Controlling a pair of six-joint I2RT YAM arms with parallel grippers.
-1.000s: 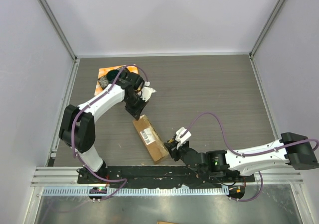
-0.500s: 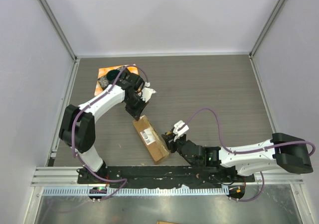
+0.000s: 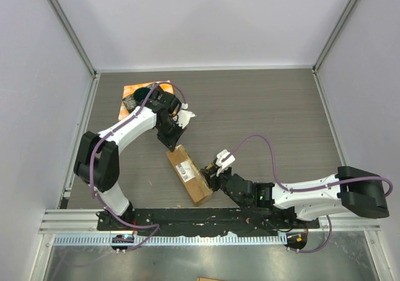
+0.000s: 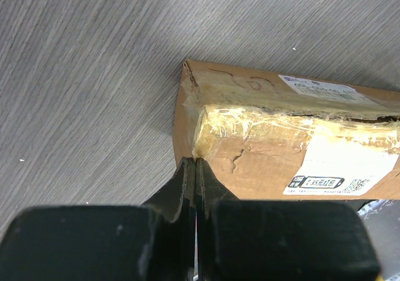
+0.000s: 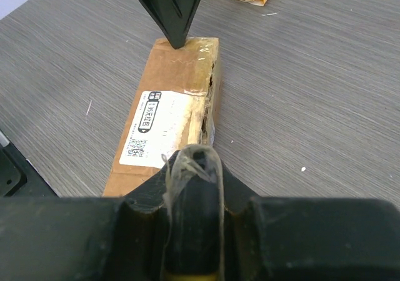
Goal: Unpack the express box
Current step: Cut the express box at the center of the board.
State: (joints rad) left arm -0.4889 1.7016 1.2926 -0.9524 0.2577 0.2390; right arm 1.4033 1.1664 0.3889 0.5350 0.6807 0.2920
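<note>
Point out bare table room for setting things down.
Free: far-right table, bordered by back wall, right wall and right arm. Crowded: express box with left gripper and right gripper at its ends; orange cloth far-left.

We see bright, even light from above, with only soft shadows beside the box (image 3: 188, 173). Its tape (image 4: 250, 122) glints mildly. At 6 o'clock, the left tool (image 4: 195, 163) and right tool (image 5: 194, 156) look blurred.

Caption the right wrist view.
Right gripper pinches tape at near end of express box; left gripper touches far end.
</note>
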